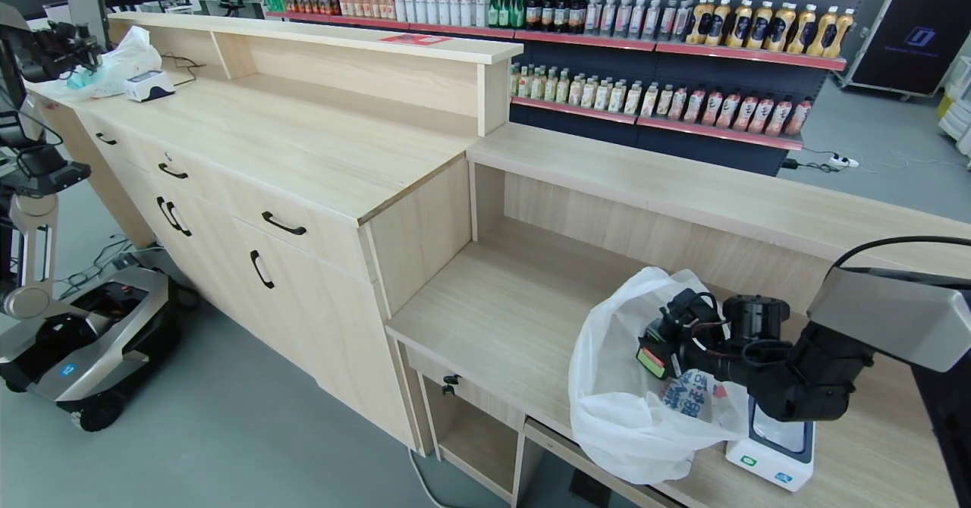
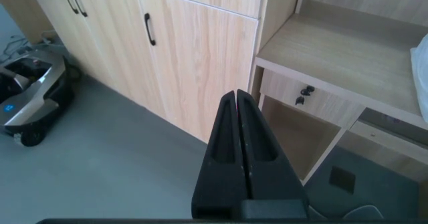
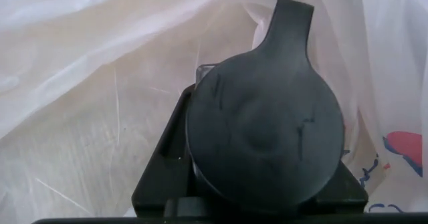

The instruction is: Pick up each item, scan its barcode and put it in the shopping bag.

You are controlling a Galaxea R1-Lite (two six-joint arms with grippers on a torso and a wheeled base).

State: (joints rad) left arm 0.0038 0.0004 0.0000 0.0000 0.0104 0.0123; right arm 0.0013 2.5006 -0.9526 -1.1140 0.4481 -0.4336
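Head view: the right hand [image 1: 667,341] was inside the white shopping bag [image 1: 607,394] on the table [image 1: 493,303], opening to let go of a round black item [image 3: 264,127]; left hand [image 2: 237,97] hung closed over the floor [image 2: 100,164].

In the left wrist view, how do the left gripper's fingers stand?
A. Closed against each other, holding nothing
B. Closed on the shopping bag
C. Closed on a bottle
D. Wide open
A: the left gripper has both fingers pressed together, with nothing between them.
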